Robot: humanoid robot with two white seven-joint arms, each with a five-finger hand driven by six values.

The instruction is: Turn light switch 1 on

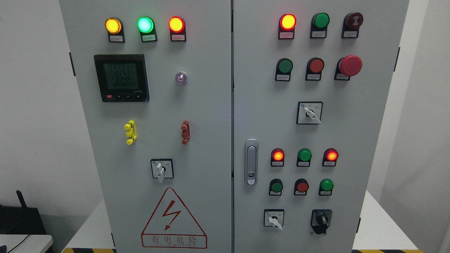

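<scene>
Straight ahead: a grey electrical cabinet (211,105) with two doors fills the head view.
Left door, top: three lit lamps in a row, a yellow lamp (113,25), a green lamp (145,24) and a red lamp (176,24).
Left door, middle: a digital meter (121,78) showing lit figures, with a small clear lamp (181,78) to its right; below them a yellow clip (130,132) and a red clip (185,131).
Left door, lower: a white turn switch (161,169) above a red warning triangle (173,219).
Right door: rows of red and green buttons and lamps, a red mushroom button (349,65), a door handle (251,161), two white turn switches (309,112) and a black knob (321,219).
Light switch 1: the labels are too small to read, so I cannot tell which control it is.
Hands: neither robot hand shows, so their state cannot be told.
Lower left corner: a dark device (21,218) beside the cabinet.
</scene>
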